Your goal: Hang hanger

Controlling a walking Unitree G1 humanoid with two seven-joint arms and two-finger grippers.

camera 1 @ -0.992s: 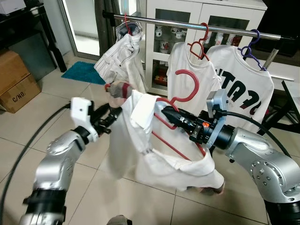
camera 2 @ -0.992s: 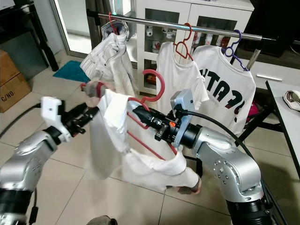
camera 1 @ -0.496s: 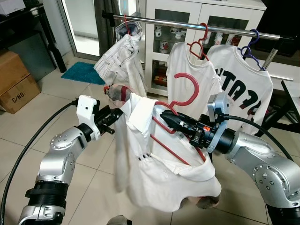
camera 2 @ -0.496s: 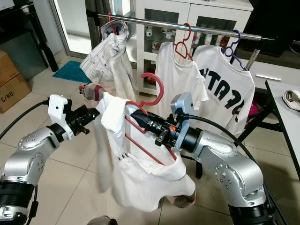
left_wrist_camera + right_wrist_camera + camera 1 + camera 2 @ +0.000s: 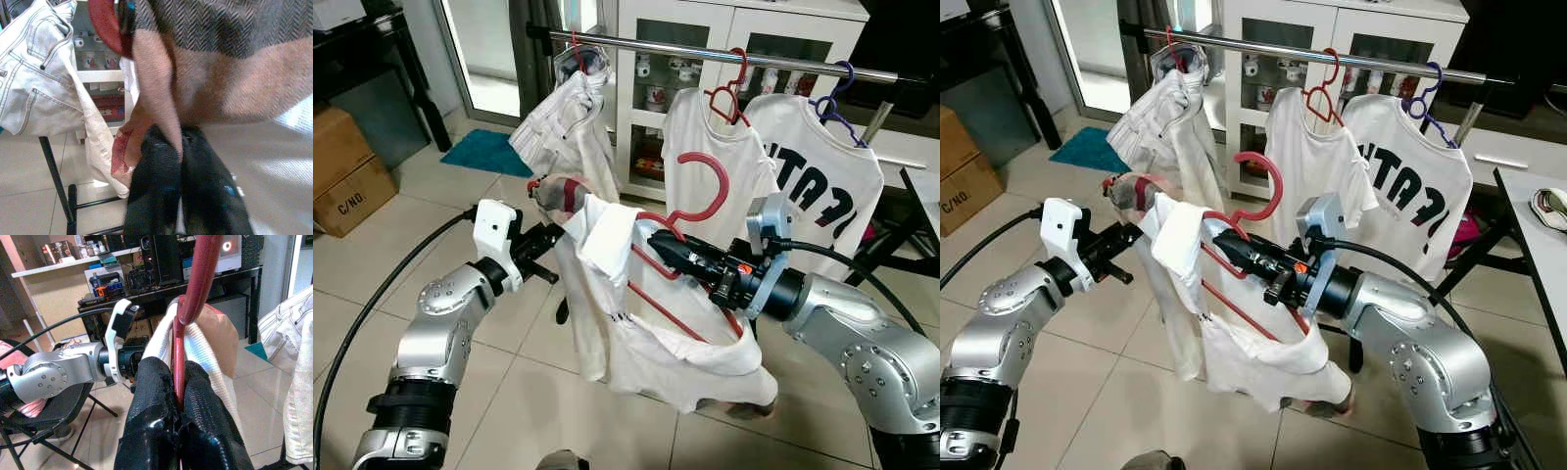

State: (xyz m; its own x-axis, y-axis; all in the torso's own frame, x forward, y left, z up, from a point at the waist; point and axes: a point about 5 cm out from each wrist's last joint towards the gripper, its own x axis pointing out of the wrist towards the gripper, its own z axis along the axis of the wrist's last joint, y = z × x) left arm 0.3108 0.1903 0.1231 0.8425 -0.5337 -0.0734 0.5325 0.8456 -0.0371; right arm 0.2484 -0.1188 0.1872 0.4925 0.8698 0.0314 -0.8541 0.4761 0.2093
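A red hanger carries a white garment with pink and grey cuffs, held up in front of the clothes rail. My right gripper is shut on the hanger's red wire near its neck; in the right wrist view the black fingers pinch the red rod. My left gripper is shut on the garment's pink and grey edge at the left shoulder. The hook points up, below the rail and apart from it.
On the rail hang pale jeans on a red hanger, a white shirt on a red hanger and a lettered white shirt on a purple one. A white cabinet stands behind. Cardboard boxes sit at left.
The hanging lower part of the garment has swung and folded up toward the right. Both grippers keep their hold and have shifted little in the last half second.
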